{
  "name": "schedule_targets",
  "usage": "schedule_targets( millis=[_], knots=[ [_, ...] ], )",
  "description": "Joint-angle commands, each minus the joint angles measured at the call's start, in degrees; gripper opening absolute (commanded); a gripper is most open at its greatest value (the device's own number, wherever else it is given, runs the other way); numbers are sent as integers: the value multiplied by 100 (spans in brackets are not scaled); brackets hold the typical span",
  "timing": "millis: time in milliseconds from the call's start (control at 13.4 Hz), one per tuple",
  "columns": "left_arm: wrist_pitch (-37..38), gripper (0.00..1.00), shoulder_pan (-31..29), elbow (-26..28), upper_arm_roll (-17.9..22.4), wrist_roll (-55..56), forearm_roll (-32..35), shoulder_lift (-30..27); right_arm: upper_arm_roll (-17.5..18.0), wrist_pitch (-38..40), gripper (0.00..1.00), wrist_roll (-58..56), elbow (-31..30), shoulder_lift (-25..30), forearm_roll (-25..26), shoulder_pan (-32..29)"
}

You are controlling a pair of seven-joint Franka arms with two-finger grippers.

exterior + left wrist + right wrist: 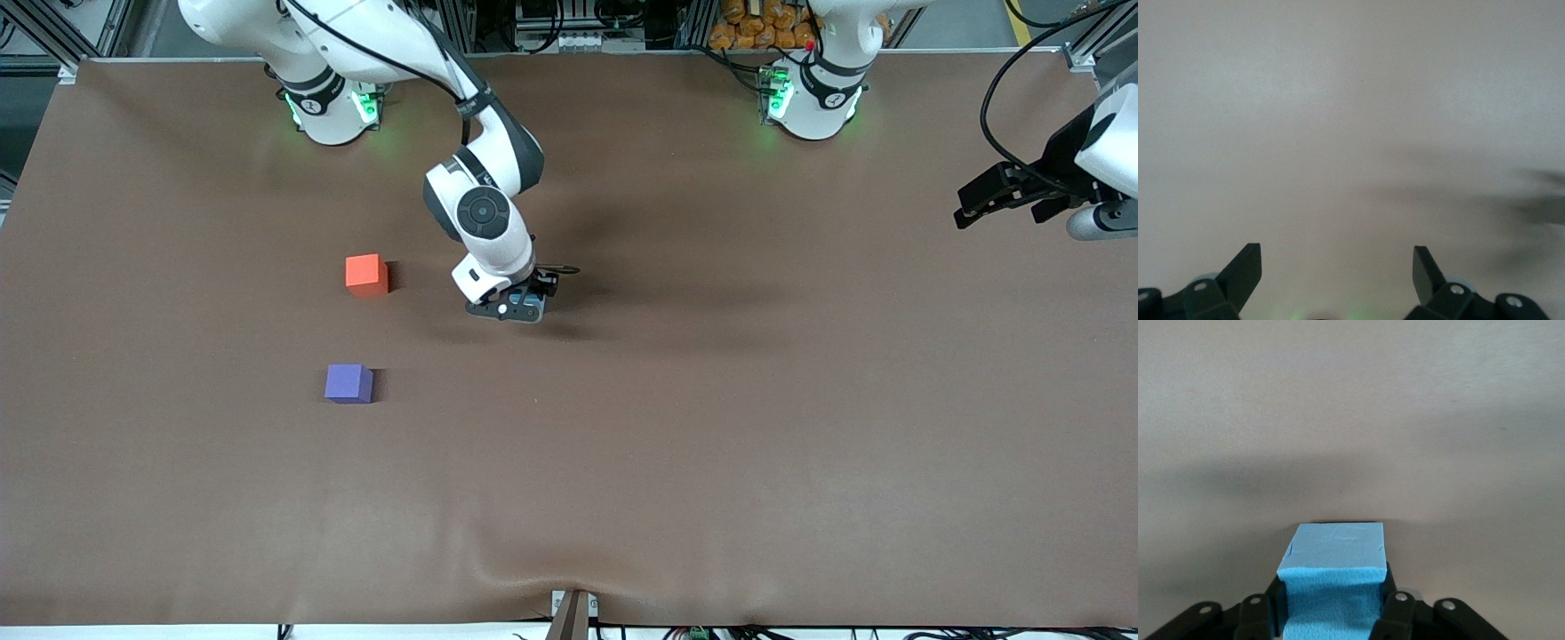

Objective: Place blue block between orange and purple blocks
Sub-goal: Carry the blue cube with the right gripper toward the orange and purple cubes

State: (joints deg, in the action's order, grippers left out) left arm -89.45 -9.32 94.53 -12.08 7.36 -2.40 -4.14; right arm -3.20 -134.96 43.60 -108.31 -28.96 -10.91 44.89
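In the front view, read from the left edge across, the orange block (366, 275) is seen in the left-centre of the frame on the brown table (756, 427), and the purple block (348, 383) is found below it, lower in the frame and so nearer the front camera. The two are well apart, with bare cloth between them.

A little to the right of the orange block, just left of the frame's centre, the right gripper (524, 308) is a little above the table. Its fingers are closed on the blue block (532, 307), of which only a sliver is visible here under the wrist (the grip is far plainer in the right wrist view). There the blue block (1333, 577) is shown pinched between the two dark fingers (1395, 613), its top face clear of them. It is lifted slightly off the cloth.

At the far right edge of the front view, upper part, the left gripper (1000, 197) is held in the air over the left arm's end of the table, waiting. In the left wrist view its fingers (1245, 270) are spread wide with nothing between them.
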Motion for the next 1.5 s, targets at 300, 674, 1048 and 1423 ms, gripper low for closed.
schedule_targets(
  millis=[300,674,1048,1423],
  knots=[
    [-47,100,-78,135,-58,-138,-129,-8,-93,1253,22,-1824,-733,1505,554,-1700],
    [-169,100,-87,144,-41,-252,-50,-17,-67,1043,25,-4094,-859,1262,538,-3310],
    [-310,100,-105,162,-40,-252,-24,10,-49,848,25,-4044,-876,840,-94,-3101],
    [-319,100,-219,135,-40,-252,-24,-8,-58,761,26,-4061,-1130,813,-130,-2995]
  ],
)
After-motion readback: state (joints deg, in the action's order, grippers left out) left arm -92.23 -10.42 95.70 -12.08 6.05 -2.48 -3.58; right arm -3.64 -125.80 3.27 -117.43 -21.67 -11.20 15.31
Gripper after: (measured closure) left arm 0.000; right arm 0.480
